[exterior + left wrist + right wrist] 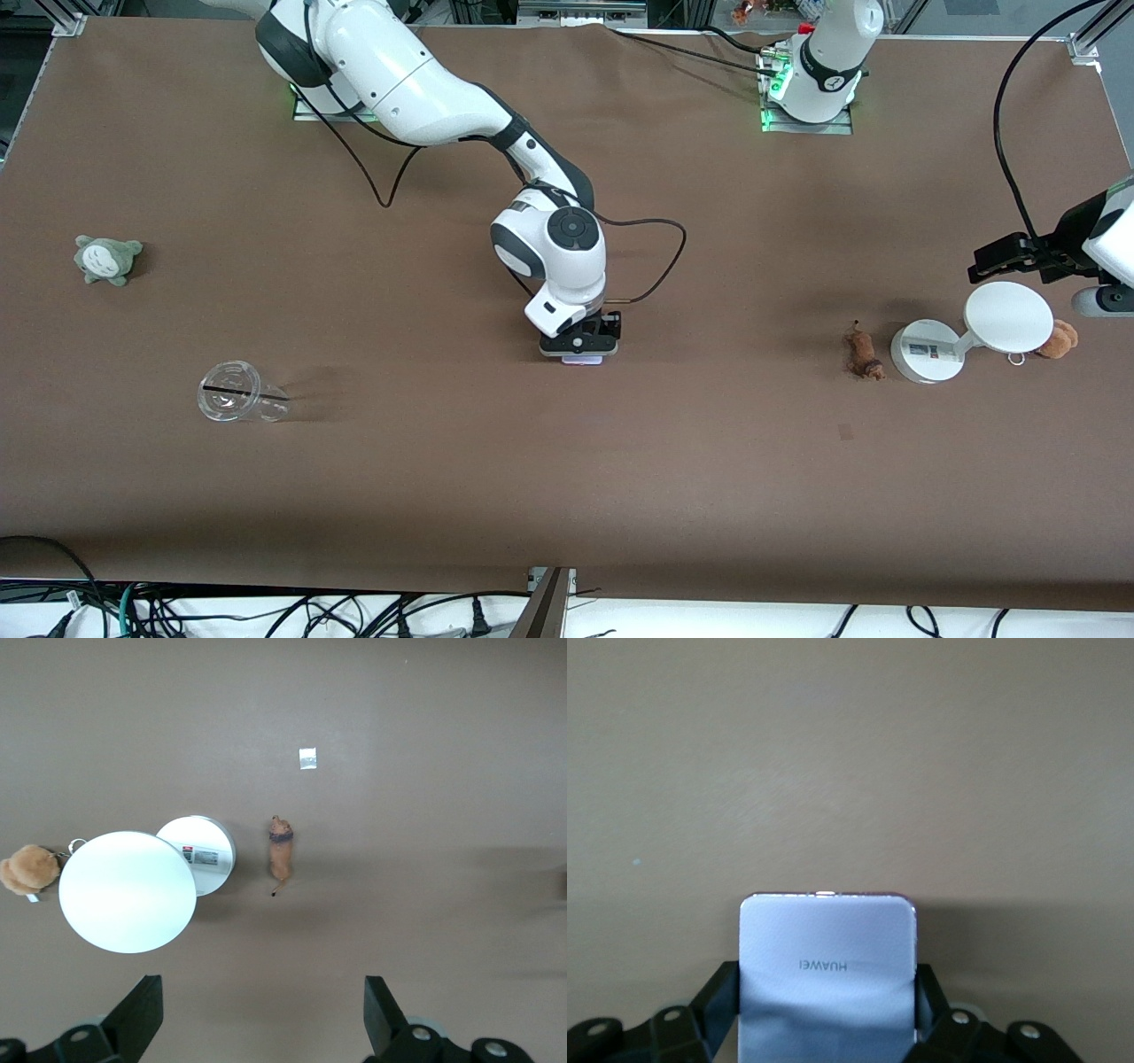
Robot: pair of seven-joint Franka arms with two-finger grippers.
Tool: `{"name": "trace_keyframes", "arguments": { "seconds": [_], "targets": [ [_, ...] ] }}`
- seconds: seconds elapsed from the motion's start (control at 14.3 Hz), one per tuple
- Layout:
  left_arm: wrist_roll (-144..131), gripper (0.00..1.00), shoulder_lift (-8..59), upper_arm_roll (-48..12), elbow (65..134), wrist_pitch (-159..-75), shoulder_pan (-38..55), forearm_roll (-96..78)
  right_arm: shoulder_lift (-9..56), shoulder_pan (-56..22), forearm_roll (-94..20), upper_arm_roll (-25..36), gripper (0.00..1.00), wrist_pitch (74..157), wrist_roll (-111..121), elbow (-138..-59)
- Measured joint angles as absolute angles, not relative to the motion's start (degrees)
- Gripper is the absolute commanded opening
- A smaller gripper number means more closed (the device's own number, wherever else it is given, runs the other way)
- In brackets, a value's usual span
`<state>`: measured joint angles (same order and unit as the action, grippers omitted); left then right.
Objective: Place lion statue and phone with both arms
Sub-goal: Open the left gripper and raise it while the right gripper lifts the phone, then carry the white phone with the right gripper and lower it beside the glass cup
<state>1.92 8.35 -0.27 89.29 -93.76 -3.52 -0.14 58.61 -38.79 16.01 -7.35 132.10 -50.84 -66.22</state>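
The phone [826, 966], a pale lavender rectangle, is held just above the brown table at its middle, and only its edge [582, 360] shows in the front view. My right gripper [580, 346] is down over it, and in the right wrist view [827, 992] both black fingers press its two sides. The lion statue [862, 352], tiny and orange-brown, lies on the table toward the left arm's end, also in the left wrist view [281, 855]. My left gripper [1005, 257] hangs high over the table by the stand, open wide and empty [263, 992].
A white round stand [926, 352] with a tilted disc [1008, 317] is beside the lion, with a tan plush bear [1059, 338] next to it. A grey-green plush [106, 259] and a clear cup on its side [239, 403] lie toward the right arm's end.
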Motion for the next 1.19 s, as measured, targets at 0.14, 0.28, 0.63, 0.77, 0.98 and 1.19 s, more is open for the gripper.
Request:
{"name": "trace_keyframes", "arguments": {
  "seconds": [0.14, 0.28, 0.63, 0.77, 0.98, 1.19],
  "targets": [
    [1.7, 1.00, 8.3, -0.6, 89.3, -93.6, -3.0, 1.8, 55.9, -37.6, 9.6, -4.3, 0.48, 128.4, -41.2, -66.3],
    [1.7, 1.00, 8.3, -0.3, 89.3, -93.4, -3.1, 2.1, 51.6, -35.0, 4.8, -1.4, 0.48, 126.3, -30.0, -69.4],
    [1.7, 1.00, 8.4, 0.1, 89.3, -92.5, -3.6, 1.8, 41.0, -23.3, 2.6, -0.1, 0.48, 125.9, -8.1, -83.4],
    [1.7, 1.00, 8.5, 0.1, 89.3, -92.5, -4.4, 1.3, 38.5, -19.3, 2.5, 0.0, 0.49, 129.4, -2.9, -89.5],
    [1.7, 1.00, 8.6, 0.1, 89.3, -92.4, -4.6, 1.1, 36.7, -14.9, 2.4, 0.2, 0.51, 137.8, -0.2, -98.6],
    [1.7, 1.00, 8.7, 0.0, 89.2, -92.4, -4.5, 1.0, 36.7, -14.2, -0.7, 1.2, 0.56, 141.5, 0.0, -102.4]
  ]
}}
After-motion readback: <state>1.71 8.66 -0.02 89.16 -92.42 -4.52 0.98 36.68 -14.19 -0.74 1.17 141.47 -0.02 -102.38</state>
